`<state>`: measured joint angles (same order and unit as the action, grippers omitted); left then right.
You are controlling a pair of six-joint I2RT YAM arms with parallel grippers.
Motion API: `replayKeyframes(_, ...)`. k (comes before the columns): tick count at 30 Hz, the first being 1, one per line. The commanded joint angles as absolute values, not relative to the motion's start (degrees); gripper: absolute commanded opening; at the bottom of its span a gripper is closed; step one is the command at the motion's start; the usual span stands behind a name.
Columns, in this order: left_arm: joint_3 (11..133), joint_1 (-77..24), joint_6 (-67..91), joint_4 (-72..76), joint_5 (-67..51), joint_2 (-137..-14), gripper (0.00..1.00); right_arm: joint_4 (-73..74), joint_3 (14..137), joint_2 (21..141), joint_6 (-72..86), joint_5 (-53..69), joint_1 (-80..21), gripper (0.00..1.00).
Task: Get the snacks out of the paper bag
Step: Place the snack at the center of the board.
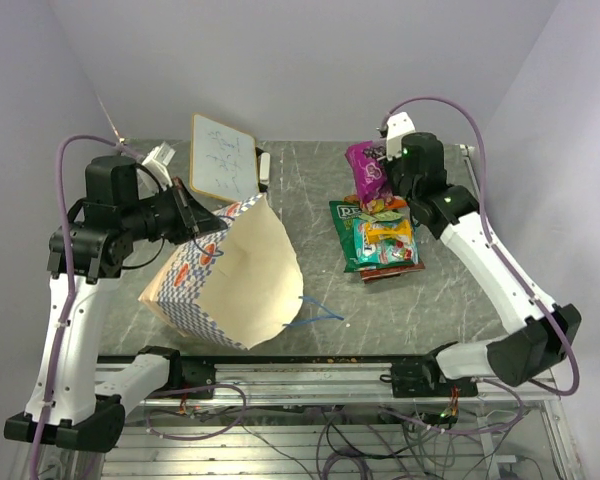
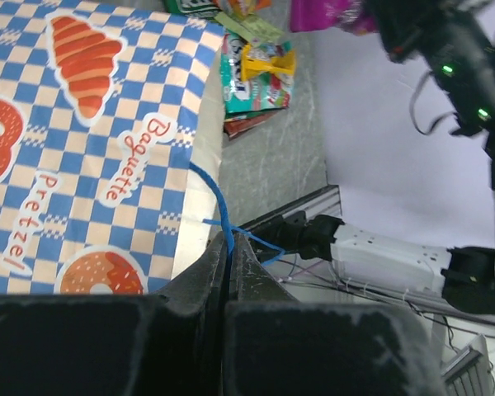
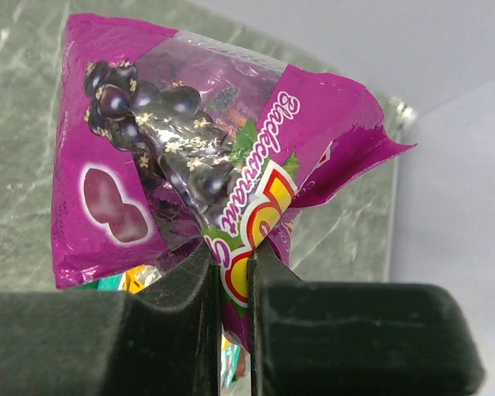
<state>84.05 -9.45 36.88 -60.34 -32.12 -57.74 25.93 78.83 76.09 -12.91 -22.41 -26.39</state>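
Set the glossy magenta-purple snack packet [image 3: 190, 165], pinched tight by the right fingers [image 3: 177, 309], flat on the right-hand pile of packets [image 1: 385, 245]. The left fingers [image 2: 194, 293], clamped on the blue cord [image 2: 217, 202] of the checkered paper bag [image 2: 91, 157], should steady it.

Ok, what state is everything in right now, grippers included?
paper bag: tipped over on the table, one side held up by its cord; inside hidden.
blue cord: pinched between the left fingers.
left gripper: shut on the blue cord.
right gripper: shut on the purple packet.
purple packet: gripped by one edge, lifted by the pile.
other packets: out of the bag, stacked on the table.
white board: propped up at the back.
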Motion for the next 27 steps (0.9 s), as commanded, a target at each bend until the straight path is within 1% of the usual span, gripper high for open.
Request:
replayKeyframes(1,87.30,-9.76,37.42,-53.41,-39.37,-59.54,0.07,28.83,81.01,77.61,-6.07,-11.20,-20.05,0.00)
replayKeyframes(5,92.30,-9.75,34.45,-54.27,-40.47,-62.81,0.07,31.66,80.89,80.95,-4.88,-5.84,-15.39,0.00)
replayKeyframes(9,95.15,-9.76,31.52,-56.84,-41.83,-65.19,0.07,36.67,83.59,85.40,-4.95,-4.09,-13.47,0.00)
replayKeyframes(14,91.93,-9.76,33.82,-53.49,-44.28,-63.86,0.07,37.87,84.09,87.06,-4.45,-1.57,-12.08,0.00)
replayKeyframes(20,87.20,-9.82,39.26,-47.52,-45.68,-60.98,0.07,42.83,85.07,89.33,2.27,-2.98,-11.55,0.00)
replayKeyframes(27,84.73,-9.84,41.51,-46.43,-46.12,-60.24,0.07,38.56,78.32,87.87,4.80,-2.46,-10.92,0.00)
